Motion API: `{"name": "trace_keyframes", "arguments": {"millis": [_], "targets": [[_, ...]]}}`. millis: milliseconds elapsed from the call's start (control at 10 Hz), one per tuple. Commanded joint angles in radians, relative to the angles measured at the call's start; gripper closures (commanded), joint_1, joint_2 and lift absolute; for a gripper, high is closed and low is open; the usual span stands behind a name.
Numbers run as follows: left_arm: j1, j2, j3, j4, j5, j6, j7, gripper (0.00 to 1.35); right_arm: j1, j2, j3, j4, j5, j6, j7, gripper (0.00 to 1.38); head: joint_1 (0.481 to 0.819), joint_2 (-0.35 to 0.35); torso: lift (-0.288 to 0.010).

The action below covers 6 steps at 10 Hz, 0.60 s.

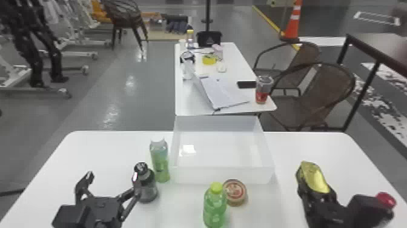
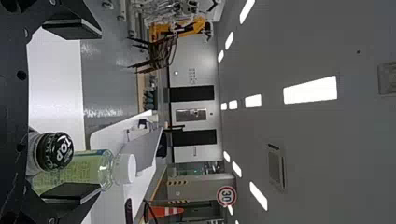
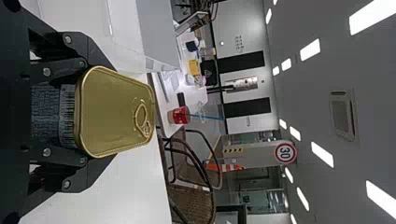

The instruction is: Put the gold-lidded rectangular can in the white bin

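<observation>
The gold-lidded rectangular can [image 1: 314, 179] is sitting clamped between the fingers of the right gripper [image 1: 317, 191], outside the white bin [image 1: 222, 175] at its four o'clock, that side's wall standing between. A red-topped item [image 1: 386, 200] is showing beside the arm. At the bin's seven o'clock, the left gripper [image 1: 112, 178] is spreading empty fingers wide near a black-capped bottle [image 1: 147, 189] and a white-capped bottle [image 1: 160, 162]. A green bottle [image 1: 214, 207] and round tin [image 1: 236, 194] are standing at six o'clock.

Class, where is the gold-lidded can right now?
In the head view, the can is on the right, in the right tool, to the right of the white bin.
</observation>
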Motion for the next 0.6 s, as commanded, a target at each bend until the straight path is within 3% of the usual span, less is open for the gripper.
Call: {"name": "trace_keyframes", "arguments": {"millis": [0,300,500], "targets": [[0.0,-0.003,-0.001,0.0,0.001,0.002,0.0,0.15,0.021,0.0,0.002,-0.124,-0.068,0.132,0.001,0.99,0.549,0.0,-0.1],[-0.006,0.003,-0.017,0.0,0.01,0.014,0.002,0.15,-0.099,0.0,0.003,-0.201,-0.118,0.367,0.098,0.99,0.549,0.0,-0.1],[-0.008,0.005,-0.021,0.0,0.012,0.02,0.006,0.15,-0.165,-0.005,0.003,-0.188,-0.123,0.436,0.144,0.99,0.549,0.0,-0.1]]}}
